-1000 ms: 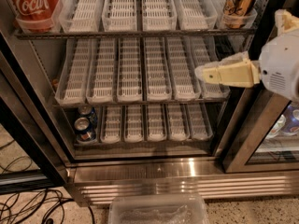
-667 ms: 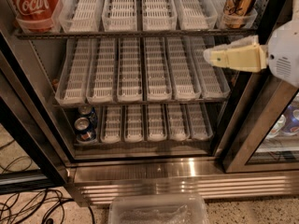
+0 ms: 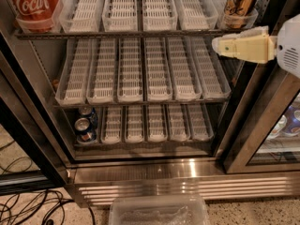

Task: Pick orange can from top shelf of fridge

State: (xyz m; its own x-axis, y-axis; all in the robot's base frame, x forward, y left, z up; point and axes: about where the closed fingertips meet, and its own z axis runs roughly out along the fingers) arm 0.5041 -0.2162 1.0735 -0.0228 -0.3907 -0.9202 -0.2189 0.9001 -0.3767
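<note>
The orange can (image 3: 240,3) stands at the right end of the top shelf (image 3: 140,33) of the fridge (image 3: 187,172), in the rightmost white slotted tray; its top is cut off by the frame. My gripper (image 3: 217,45) is cream-coloured and reaches in from the right, pointing left. It hangs just below the top shelf's front edge, a little below the can and slightly left of it, not touching it.
A red Coca-Cola can (image 3: 33,3) stands at the top shelf's left end. Two small blue cans (image 3: 85,124) sit at the left of the bottom shelf. The right glass door (image 3: 262,125) is shut. A clear plastic bin (image 3: 159,212) and cables (image 3: 28,209) lie on the floor.
My gripper has risen from the level of the middle shelf to just under the top shelf and shifted slightly right, nearer the orange can.
</note>
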